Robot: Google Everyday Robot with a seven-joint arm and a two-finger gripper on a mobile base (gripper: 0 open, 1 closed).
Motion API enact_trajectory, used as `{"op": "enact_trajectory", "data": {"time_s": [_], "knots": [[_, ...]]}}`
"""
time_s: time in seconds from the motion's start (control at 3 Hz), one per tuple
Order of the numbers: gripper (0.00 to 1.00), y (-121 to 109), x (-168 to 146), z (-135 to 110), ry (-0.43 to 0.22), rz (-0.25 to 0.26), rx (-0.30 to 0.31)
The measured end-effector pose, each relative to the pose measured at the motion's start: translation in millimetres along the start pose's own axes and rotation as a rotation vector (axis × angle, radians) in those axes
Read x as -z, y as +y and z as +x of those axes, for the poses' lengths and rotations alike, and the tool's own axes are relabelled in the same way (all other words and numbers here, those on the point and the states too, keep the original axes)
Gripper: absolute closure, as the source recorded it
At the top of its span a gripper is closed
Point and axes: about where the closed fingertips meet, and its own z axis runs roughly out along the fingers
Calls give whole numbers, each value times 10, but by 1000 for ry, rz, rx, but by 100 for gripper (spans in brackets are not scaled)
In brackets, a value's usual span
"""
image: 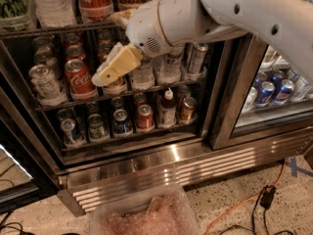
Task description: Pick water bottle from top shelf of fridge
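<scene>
Cream gripper (113,65) before wire can rack (73,102), ribbed water bottle (51,4) above

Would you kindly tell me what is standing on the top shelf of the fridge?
On the top shelf: the water bottle, a red Coca-Cola bottle and a green-labelled bottle. The arm covers the right part; the gripper hangs below, before the cans.

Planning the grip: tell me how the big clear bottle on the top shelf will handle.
The water bottle has thin-looking ribbed walls, so it probably flexes when squeezed. Tall on the wire top shelf, it may tip if nudged. The hand is lower, before the cans.
</scene>
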Motion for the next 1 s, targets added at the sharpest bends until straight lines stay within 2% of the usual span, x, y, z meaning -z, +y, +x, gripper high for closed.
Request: {"op": "enact_trajectory", "data": {"time_s": [0.67, 1.0], "knots": [[0, 21, -362, -301, -179, 55, -34], [0, 63, -421, -563, -252, 82, -10]]}}
